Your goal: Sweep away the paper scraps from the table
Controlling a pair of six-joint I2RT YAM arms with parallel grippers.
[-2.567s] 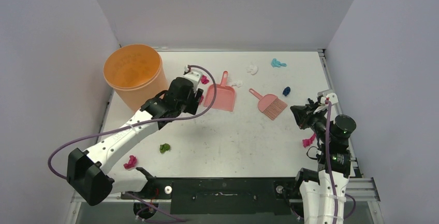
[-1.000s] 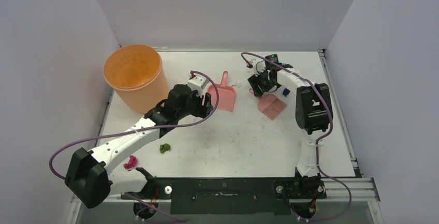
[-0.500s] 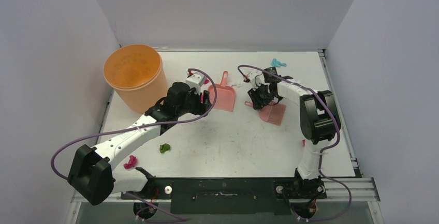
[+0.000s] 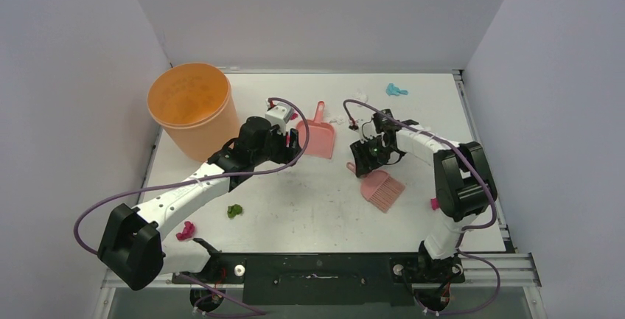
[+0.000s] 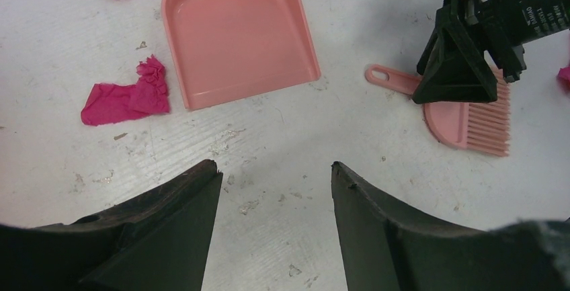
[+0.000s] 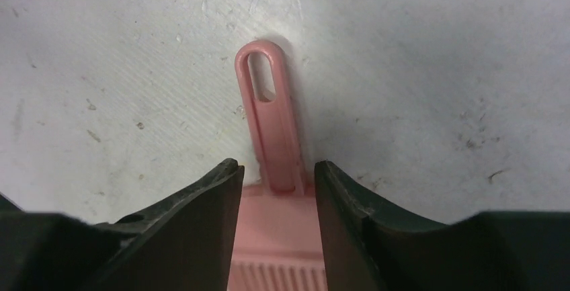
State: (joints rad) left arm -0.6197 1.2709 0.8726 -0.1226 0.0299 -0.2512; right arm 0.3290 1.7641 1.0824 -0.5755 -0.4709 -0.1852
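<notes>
The right claw was opening around the pink hand brush at the neck, where its looped handle meets the head. The brush lay flat on the white surface, right of centre. The left claw hung spread over a bare patch, holding nothing. It was just short of the pink dustpan, whose open mouth faced it. The paper scraps lay scattered and well apart. Two magenta wads sat beside the dustpan, and a green wad and a lone magenta wad lay near the front left. A teal wad lay by the far edge. An orange bucket stood in the far left corner.
</notes>
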